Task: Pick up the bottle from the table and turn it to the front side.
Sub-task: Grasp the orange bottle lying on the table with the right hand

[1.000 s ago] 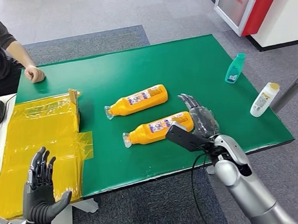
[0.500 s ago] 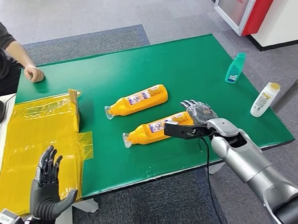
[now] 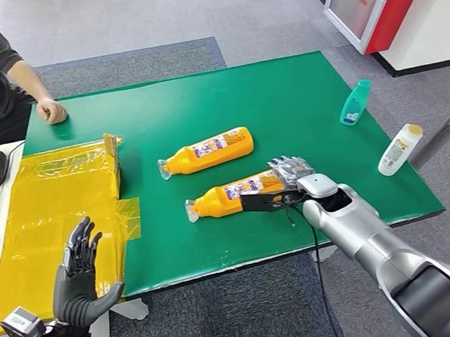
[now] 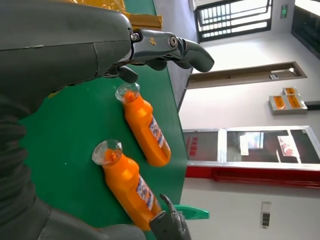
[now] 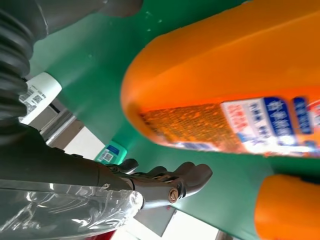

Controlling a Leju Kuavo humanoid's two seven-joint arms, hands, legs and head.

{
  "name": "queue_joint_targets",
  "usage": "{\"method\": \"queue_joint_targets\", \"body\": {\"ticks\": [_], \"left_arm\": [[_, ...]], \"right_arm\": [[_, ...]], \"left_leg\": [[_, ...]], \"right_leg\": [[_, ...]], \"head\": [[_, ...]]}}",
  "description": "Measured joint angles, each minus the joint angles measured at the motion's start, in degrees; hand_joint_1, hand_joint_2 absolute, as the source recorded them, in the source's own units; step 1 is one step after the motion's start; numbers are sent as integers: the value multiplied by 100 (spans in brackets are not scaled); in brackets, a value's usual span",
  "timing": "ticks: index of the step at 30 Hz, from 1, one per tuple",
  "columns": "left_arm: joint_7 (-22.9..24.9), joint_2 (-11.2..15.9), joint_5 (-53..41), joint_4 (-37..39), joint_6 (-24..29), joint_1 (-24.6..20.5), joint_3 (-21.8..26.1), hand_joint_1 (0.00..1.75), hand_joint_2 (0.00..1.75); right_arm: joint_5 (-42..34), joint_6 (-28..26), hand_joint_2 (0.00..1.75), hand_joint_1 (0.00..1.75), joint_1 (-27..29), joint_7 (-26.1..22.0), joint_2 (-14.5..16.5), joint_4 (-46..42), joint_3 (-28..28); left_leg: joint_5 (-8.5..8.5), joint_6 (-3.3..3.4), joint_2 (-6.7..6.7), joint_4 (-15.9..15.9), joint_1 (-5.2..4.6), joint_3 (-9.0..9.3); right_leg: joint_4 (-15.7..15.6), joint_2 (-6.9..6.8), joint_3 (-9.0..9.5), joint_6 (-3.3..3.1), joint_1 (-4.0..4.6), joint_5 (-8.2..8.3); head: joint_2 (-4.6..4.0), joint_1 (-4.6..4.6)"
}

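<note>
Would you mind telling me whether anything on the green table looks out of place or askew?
Two orange bottles lie on their sides mid-table; a teal bottle and a white bottle stand upright near the far right edge. Nothing looks spilled.

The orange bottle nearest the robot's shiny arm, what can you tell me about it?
The nearer orange bottle looks like glossy plastic, with a clear cap at its narrow end and a white, blue and orange label along its body. It lies flat on its side on the green table, cap pointing toward the yellow sheet, roughly parallel to the second orange bottle beyond it. The right hand is at its wide base; whether it touches yet, I cannot tell.
</note>
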Motion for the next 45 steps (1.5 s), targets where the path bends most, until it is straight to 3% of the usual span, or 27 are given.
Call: {"method": "queue_joint_targets", "body": {"ticks": [10, 14, 22, 28, 33, 39, 45], "left_arm": [[-8, 9, -6, 93, 0, -49, -121, 0, 175], [-8, 24, -20, 96, 27, -55, -165, 0, 175], [-7, 62, -23, 115, 64, -53, -233, 0, 175], [7, 80, -23, 114, 107, -12, -232, 0, 175], [102, 78, 62, 98, 127, 95, -204, 0, 175], [372, -58, 325, -72, 170, 383, 111, 0, 175], [781, -351, 673, -201, 157, 550, 575, 0, 175]], "right_arm": [[50, -172, 175, 4, -216, -32, 415, 835, 193], [5, -367, 175, 172, -264, -119, 538, 1162, 204], [-56, -675, 175, 175, -278, -262, 626, 1412, 176], [-183, -1000, 175, 175, 5, -339, 601, 1063, 4], [-326, -1236, 175, 175, 519, -309, 484, 188, -244], [-475, -1597, 175, 175, 1617, -125, 333, -1698, -810], [-669, -1982, 175, 175, 2564, -290, 334, -3107, -1241]], "left_leg": [[0, 0, 0, 0, 0, 0], [0, -1, 0, 0, 0, 1], [1, -1, 0, 0, 0, 2], [1, -1, -1, 0, 0, 1], [-1, -1, -1, 0, 1, -2], [-13, 2, -2, 0, 1, -5], [-16, 3, -3, 0, 0, -7]], "right_leg": [[0, 0, -1, 0, 0, 0], [0, 1, -1, -1, 0, 0], [0, 1, 0, -1, 0, 1], [0, 1, -2, -3, 0, 3], [0, 0, -6, -2, 0, 0], [0, 0, -9, -1, 1, -11], [0, -1, -6, -1, 0, -15]], "head": [[0, 0], [0, -1], [0, -1], [0, -1], [0, -1], [0, -1], [0, 0]]}}
